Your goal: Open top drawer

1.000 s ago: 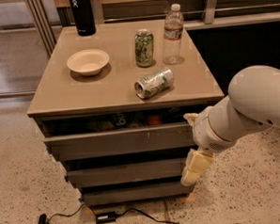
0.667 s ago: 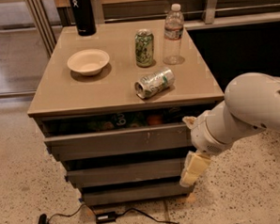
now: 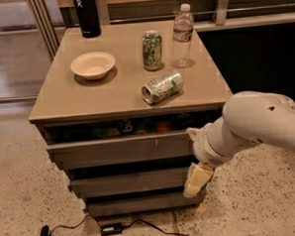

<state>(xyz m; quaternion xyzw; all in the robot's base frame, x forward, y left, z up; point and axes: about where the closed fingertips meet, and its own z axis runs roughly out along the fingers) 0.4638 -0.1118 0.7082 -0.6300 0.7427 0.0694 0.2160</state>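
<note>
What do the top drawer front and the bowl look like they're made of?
The top drawer: likely painted metal or laminate, matte grey, flat with pale scuffs. The bowl: looks like paper or moulded fibre, cream, dull. The tool sits at the drawer's right end.

The one camera looks down from above and in front of the cabinet [image 3: 112, 99], rather near, showing its top and the top drawer [image 3: 119, 150]. The gripper [image 3: 196, 162] is low on the right, by the drawers' right end.
</note>
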